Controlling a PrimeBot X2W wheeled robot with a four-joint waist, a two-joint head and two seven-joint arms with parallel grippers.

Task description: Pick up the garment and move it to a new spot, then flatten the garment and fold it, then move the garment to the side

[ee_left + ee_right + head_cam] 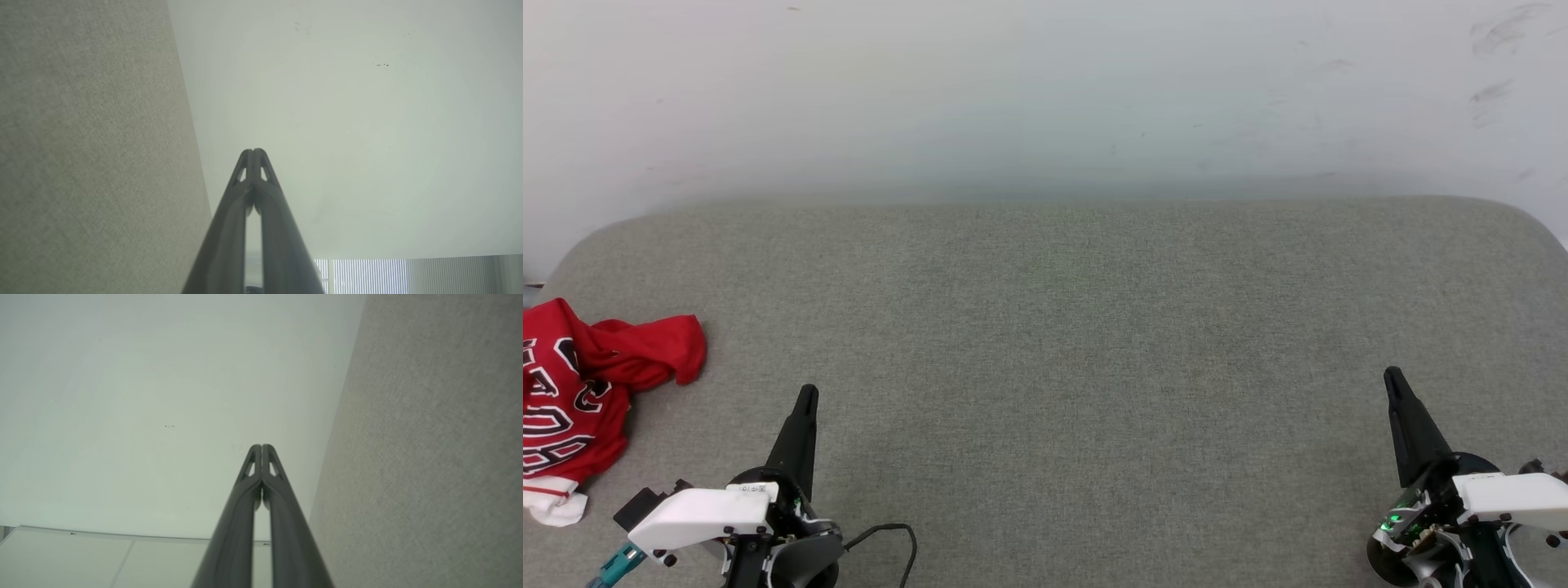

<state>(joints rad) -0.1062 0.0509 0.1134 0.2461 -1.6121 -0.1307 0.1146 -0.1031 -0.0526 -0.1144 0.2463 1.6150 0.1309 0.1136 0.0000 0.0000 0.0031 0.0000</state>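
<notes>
The garment [572,392] lies crumpled at the far left edge of the grey cloth-covered counter [1062,343], lettering up. Both claws are clenched on nothing: the left claw [806,398] near it, the right claw [1393,379] well apart. The pick-up seems not yet begun. Next, the left claw must open and reach leftward for a fold.

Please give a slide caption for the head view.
Crumpled red jersey at the left edge of the grey surface; left gripper and right gripper apart from it, jaws shut.

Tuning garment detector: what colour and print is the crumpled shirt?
The crumpled jersey shirt is red with black white-outlined characters, white sleeve; clearest in head view.
</notes>
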